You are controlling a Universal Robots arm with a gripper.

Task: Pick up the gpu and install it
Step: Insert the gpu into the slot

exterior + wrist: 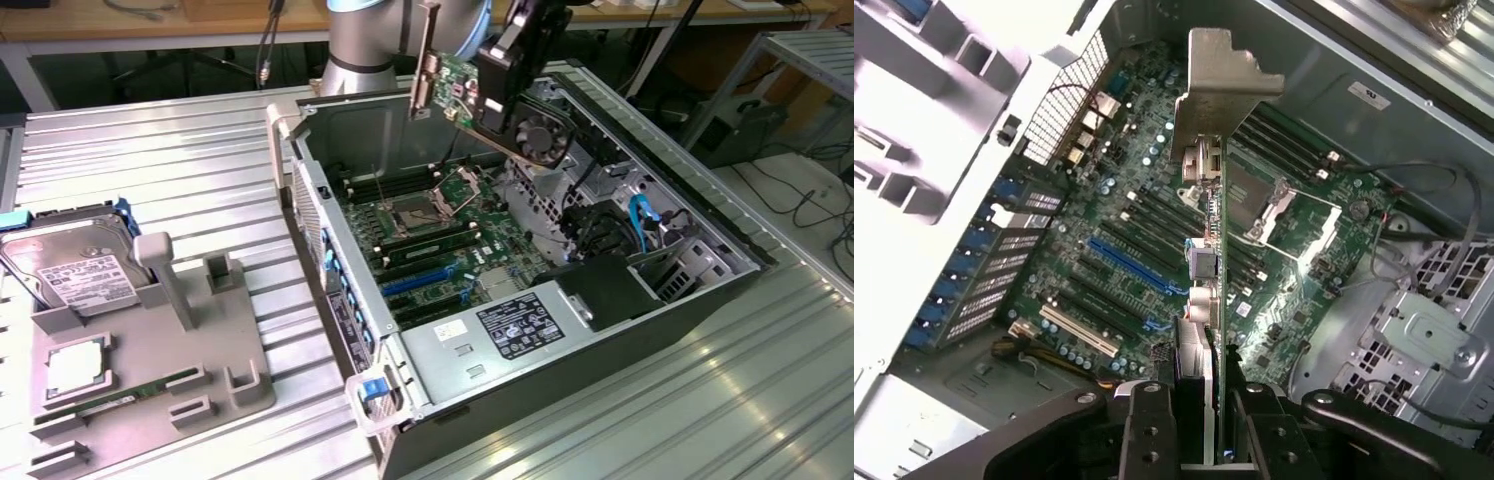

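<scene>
We saw the gripper pinched narrow onto the gpu, holding it in the air at the twelve o'clock end of the open computer case in the exterior view. The card's silver bracket stood upright at its nine o'clock end, and its black fan sat toward four o'clock. The card was not seated in any slot.

In the wrist view the gpu appeared edge-on. One of the black fingers pressed each face, and the bracket was at the far end. Beyond it lay the motherboard with its long blue slot bare and an open processor socket beside the card's line.

In the exterior view the blue slot lay at about eight o'clock from the case's middle. The power supply with its dark label sat at six o'clock, and a blue cable at three o'clock.

Well apart, at eight o'clock from the case, a grey fixture rested on the ribbed metal table. It carried a hard drive at its eleven o'clock corner and a memory stick toward six o'clock.
</scene>
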